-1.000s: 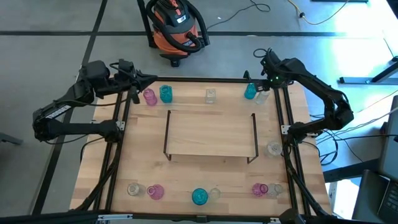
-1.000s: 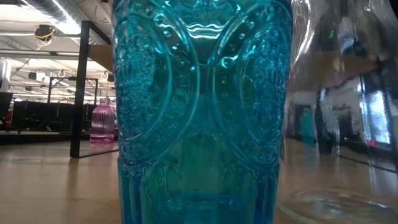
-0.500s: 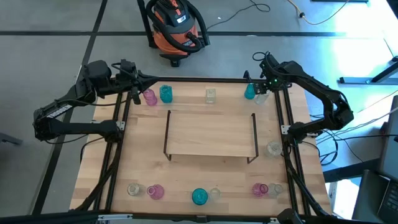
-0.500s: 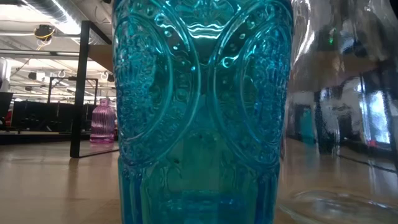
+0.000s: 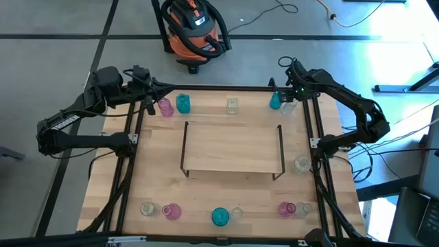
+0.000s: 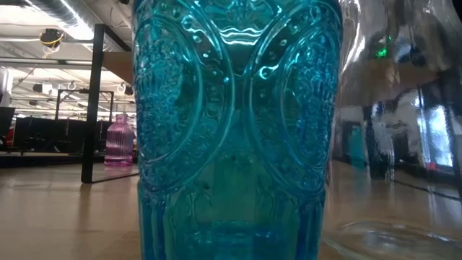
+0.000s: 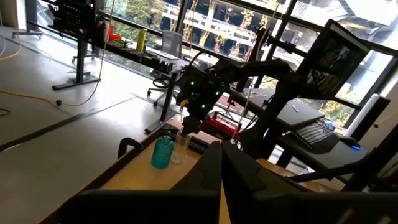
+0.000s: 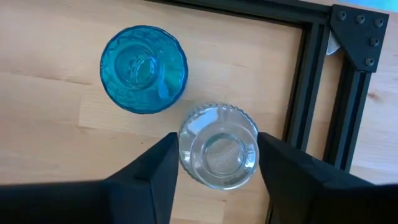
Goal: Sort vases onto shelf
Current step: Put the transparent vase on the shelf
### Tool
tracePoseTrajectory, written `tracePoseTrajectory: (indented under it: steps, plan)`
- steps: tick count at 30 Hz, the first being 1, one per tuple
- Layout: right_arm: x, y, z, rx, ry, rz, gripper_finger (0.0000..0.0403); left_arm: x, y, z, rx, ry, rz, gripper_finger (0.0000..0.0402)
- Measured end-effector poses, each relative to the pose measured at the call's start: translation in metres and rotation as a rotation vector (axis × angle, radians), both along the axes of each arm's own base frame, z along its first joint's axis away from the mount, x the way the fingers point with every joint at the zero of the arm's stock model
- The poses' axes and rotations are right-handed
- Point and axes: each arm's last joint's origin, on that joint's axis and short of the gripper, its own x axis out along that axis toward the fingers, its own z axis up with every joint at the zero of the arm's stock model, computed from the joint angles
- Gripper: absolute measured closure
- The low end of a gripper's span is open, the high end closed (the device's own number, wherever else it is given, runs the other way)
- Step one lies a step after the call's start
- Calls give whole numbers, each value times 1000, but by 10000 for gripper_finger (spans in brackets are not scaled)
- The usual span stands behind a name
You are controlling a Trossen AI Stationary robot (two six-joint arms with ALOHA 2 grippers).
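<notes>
The shelf (image 5: 233, 147), a low light-wood platform with dark end brackets, stands mid-table. Vases stand on their bases along the table's edges. In the right wrist view my right gripper (image 8: 216, 143) points down, open, with a finger on either side of a clear vase (image 8: 217, 146) at the far right corner; a teal vase (image 8: 143, 68) stands beside it. Whether the fingers touch the clear vase I cannot tell. My left gripper (image 5: 149, 92) is shut at the far left corner, level, next to a pink vase (image 5: 165, 107) and a teal vase (image 5: 182, 103).
A clear vase (image 5: 232, 104) stands at the far edge and another (image 5: 302, 163) at the right edge. Several pink, teal and clear vases line the near edge (image 5: 219, 217). The black frame rail (image 8: 311, 93) runs close by the right gripper. A vacuum cleaner (image 5: 195, 31) stands beyond the table.
My right gripper has sunk a little over the clear vase at the far right corner; its green light shows lower in the low view. No vase has moved.
</notes>
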Motion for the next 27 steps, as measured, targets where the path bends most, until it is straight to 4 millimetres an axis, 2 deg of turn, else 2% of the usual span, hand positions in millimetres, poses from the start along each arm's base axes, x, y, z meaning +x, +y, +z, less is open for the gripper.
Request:
tracePoseTrajectory:
  steps: [12,23,27]
  plan:
    - [0,1,0,18,-7,6,279,0,0,0,0,0,0,401]
    - [-1,4,0,53,-8,14,282,0,0,0,0,0,0,401]
    - [-1,10,2,77,-1,29,282,0,0,0,0,0,0,401]
